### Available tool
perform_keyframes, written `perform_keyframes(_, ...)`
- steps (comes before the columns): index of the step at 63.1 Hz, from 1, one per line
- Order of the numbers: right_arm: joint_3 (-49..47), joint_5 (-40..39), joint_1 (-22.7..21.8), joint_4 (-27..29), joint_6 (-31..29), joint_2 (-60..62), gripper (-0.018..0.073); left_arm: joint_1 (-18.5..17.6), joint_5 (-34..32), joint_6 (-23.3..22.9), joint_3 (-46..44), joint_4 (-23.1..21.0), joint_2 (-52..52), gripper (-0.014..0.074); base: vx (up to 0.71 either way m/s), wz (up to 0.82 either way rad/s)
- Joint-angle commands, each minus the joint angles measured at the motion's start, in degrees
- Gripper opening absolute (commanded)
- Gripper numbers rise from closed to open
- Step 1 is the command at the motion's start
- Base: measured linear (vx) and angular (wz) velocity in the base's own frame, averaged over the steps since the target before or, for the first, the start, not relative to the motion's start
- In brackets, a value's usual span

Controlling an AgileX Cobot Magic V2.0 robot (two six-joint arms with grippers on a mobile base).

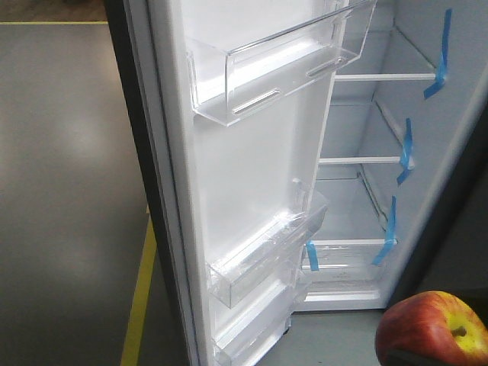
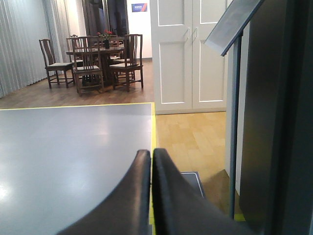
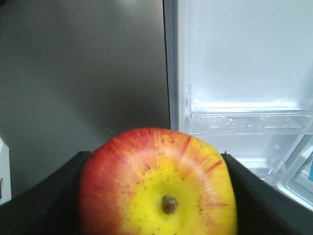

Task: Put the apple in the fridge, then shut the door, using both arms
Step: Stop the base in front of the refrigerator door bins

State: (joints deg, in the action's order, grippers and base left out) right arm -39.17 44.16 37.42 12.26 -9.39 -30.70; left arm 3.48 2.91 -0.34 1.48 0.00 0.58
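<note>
Apple (image 3: 159, 188) clamped in right gripper (image 3: 156, 164) faces the open door (image 1: 244, 168); left gripper (image 2: 151, 159) pressed together.

Front view: the apple (image 1: 433, 329) is running off the bottom and right edges, with only its upper part showing. The door (image 1: 252, 175) is getting cropped top and bottom, and it is covering the left ends of the shelves (image 1: 358, 160) in the fridge (image 1: 457, 114). Right wrist view: the apple is spilling past the bottom edge and hiding most of the right end effector (image 3: 155, 161), its fingers (image 3: 44, 200) showing only as dark blurred wedges on either side. Left wrist view: the left end effector (image 2: 151, 155) is being cut off at the bottom edge, and the wall sign (image 2: 139, 7) is reading too small.
</note>
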Motion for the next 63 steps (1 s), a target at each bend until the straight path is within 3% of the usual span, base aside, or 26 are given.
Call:
perform_keyframes(1,-1.62,-4.26,0.10,0.53,-0.45,-0.12,0.0361,-0.14,-4.28,-0.42,1.25,0.00,0.95,-0.0006,0.06,0.00)
perform_keyframes(63,-1.62,-4.30,0.10,0.53,-0.45,-0.12,0.0361,-0.14,-4.28,-0.42,1.25,0.00,0.95,-0.0006,0.05,0.00)
